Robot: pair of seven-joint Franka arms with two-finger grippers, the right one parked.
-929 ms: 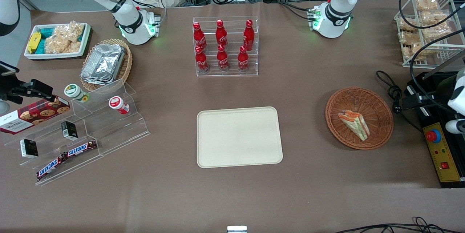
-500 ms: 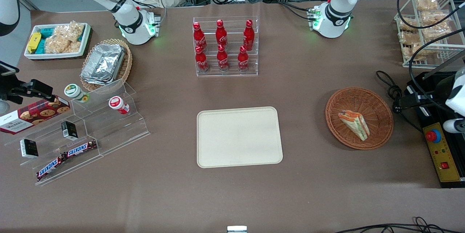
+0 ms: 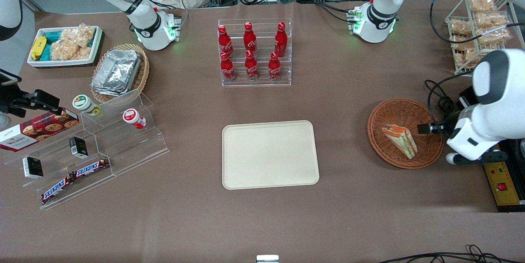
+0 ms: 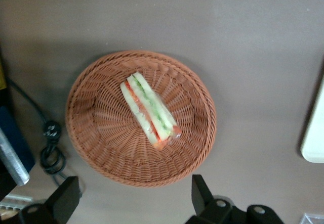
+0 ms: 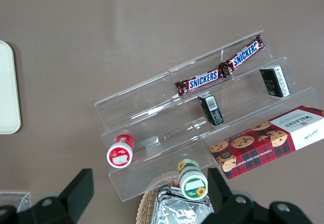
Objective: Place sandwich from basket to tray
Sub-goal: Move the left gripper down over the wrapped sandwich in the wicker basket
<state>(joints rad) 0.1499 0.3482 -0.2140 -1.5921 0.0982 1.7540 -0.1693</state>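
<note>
The sandwich (image 3: 400, 140), a clear-wrapped wedge of pale bread with orange and green filling, lies in the reddish-brown wicker basket (image 3: 389, 111) toward the working arm's end of the table. The wrist view looks straight down on the sandwich (image 4: 149, 110) in the basket (image 4: 96, 128). My gripper (image 3: 429, 128) hangs high above the basket's rim, open, with nothing between its black fingers (image 4: 203, 197); the gripper (image 4: 132, 204) is well clear of the sandwich. The cream tray (image 3: 270, 154) lies flat mid-table beside the basket, and its edge (image 4: 315, 133) shows in the wrist view.
A black cable and plug (image 3: 445, 109) lie beside the basket, with a yellow control box (image 3: 502, 183) nearer the front camera. A wire rack of snack bags (image 3: 480, 29) stands farther back. An acrylic stand of red bottles (image 3: 254, 51) stands farther from the camera than the tray.
The left arm has swung in from the table's edge and now hangs over the basket's rim. Sandwich, basket and tray have not moved.
</note>
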